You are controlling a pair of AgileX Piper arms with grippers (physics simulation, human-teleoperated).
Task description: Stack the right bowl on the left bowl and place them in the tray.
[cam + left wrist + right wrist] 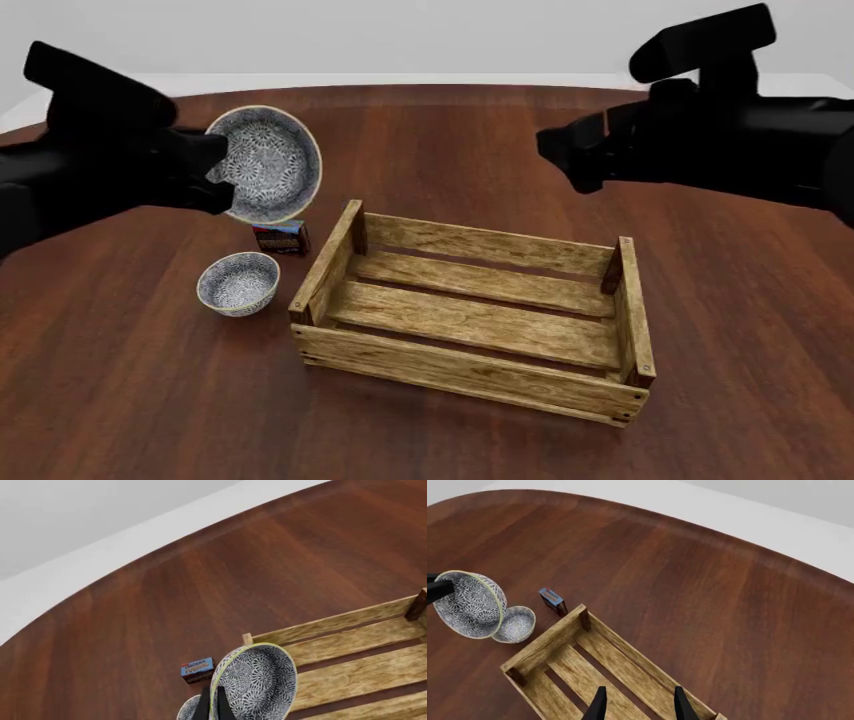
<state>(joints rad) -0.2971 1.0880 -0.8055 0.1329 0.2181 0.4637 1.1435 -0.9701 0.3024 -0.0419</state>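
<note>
My left gripper [216, 178] is shut on the rim of a large black-and-white patterned bowl [271, 163] and holds it tilted in the air, above and behind the tray's left end. The bowl also shows in the left wrist view [259, 682], with a finger [221, 705] on its rim. A smaller patterned bowl [240, 283] stands upright on the table left of the tray [470, 371], a light-brown slatted wooden crate holding nothing. My right gripper [640, 706] is open and empty, high above the tray's far right part [557, 632].
A small blue-and-red pudding box [282, 238] stands on the table between the held bowl and the tray's left end; it also shows in the left wrist view [197, 670]. The round dark wooden table [441, 130] extends behind and to the right of the tray.
</note>
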